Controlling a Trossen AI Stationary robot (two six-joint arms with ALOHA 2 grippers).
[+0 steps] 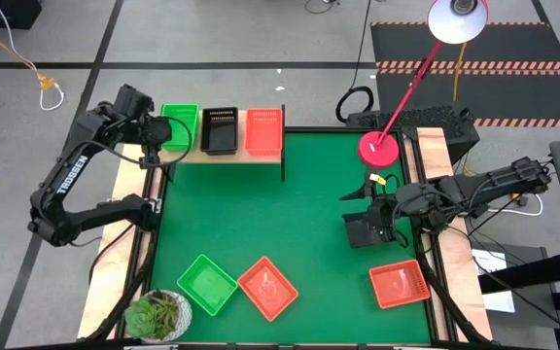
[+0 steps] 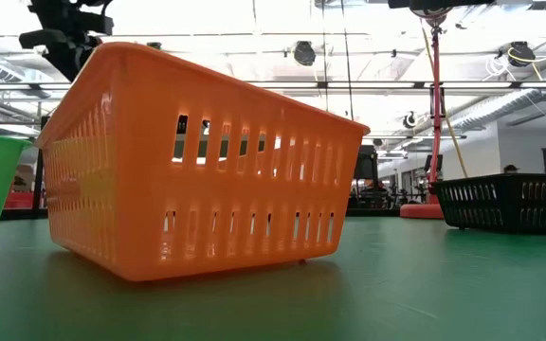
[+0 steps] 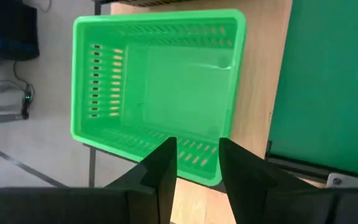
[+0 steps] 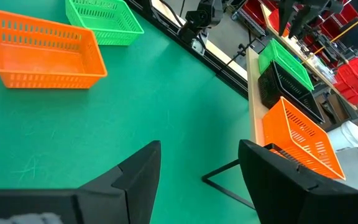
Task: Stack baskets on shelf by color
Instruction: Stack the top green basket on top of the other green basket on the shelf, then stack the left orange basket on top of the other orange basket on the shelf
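Note:
On the shelf [image 1: 224, 156], at the table's far left, a green basket [image 1: 179, 126], a black basket [image 1: 219, 129] and a red-orange basket [image 1: 264, 131] rest on their bottoms side by side. My left gripper [image 3: 197, 158] hangs open just above the green basket's near rim [image 3: 191, 163], fingers pointing steeply down; whether they touch it I cannot tell. My right gripper [image 4: 199, 163] stands open and raised at the table's right, above another black basket [image 1: 367, 231] that lies on the mat. A green basket [image 1: 207, 284] and two red-orange baskets [image 1: 267, 288] [image 1: 399, 284] lie near the front edge.
A potted plant [image 1: 158, 316] stands at the near left corner. A red lamp base [image 1: 379, 148] stands at the far right, its stem leaning over the edge. The green mat [image 1: 290, 214] lies bare in the middle. Pale wooden rails [image 1: 450, 253] run along both sides.

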